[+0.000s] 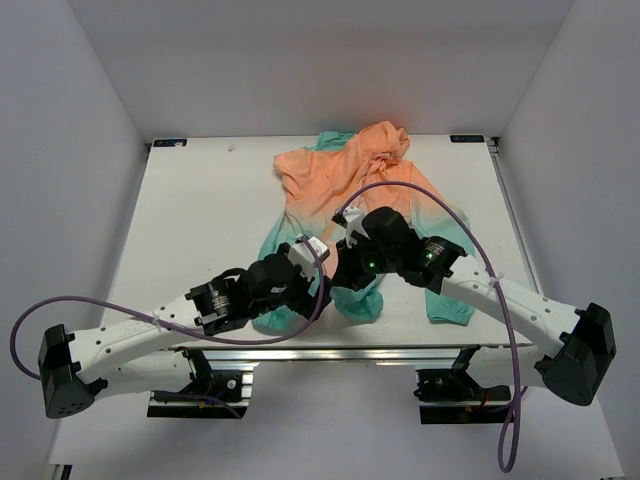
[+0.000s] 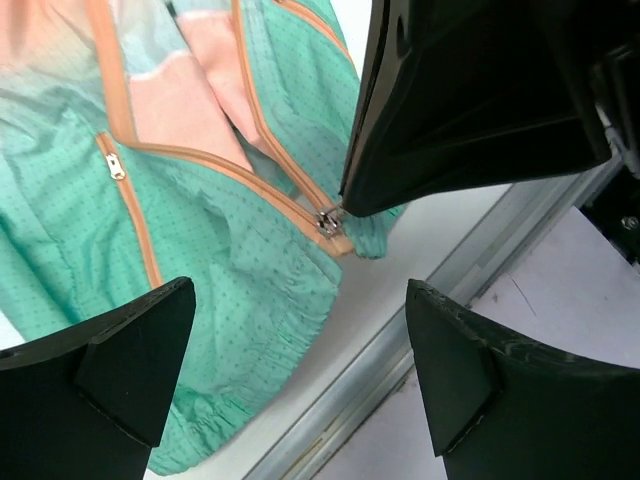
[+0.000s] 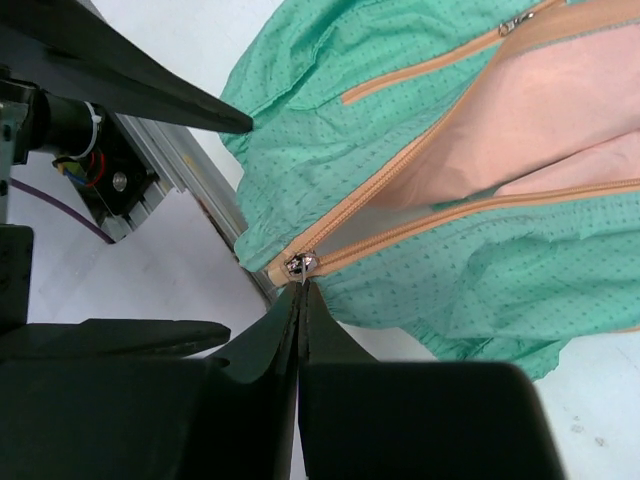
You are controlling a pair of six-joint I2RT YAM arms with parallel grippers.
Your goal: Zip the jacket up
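Observation:
The jacket [image 1: 350,185] lies on the table with its front hem held up off it at the zipper, orange at the hood and shoulders, teal at the hem, its front open in a narrow V. The metal zipper slider [image 3: 300,266] sits at the very bottom of the orange zipper, at the hem. My right gripper [image 3: 302,290] is shut on the slider's pull tab, with its fingertips right at the hem [image 2: 327,222]. To the left of it my left gripper [image 2: 300,330] hangs wide open over the teal hem [image 2: 250,330] and the table's near edge, holding nothing.
The table's aluminium edge rail [image 2: 400,330] runs just below the hem. A zipped side pocket with an orange zipper [image 2: 118,168] lies on the left front panel. Both arms [image 1: 400,255] crowd together over the jacket's lower part. White walls enclose the table.

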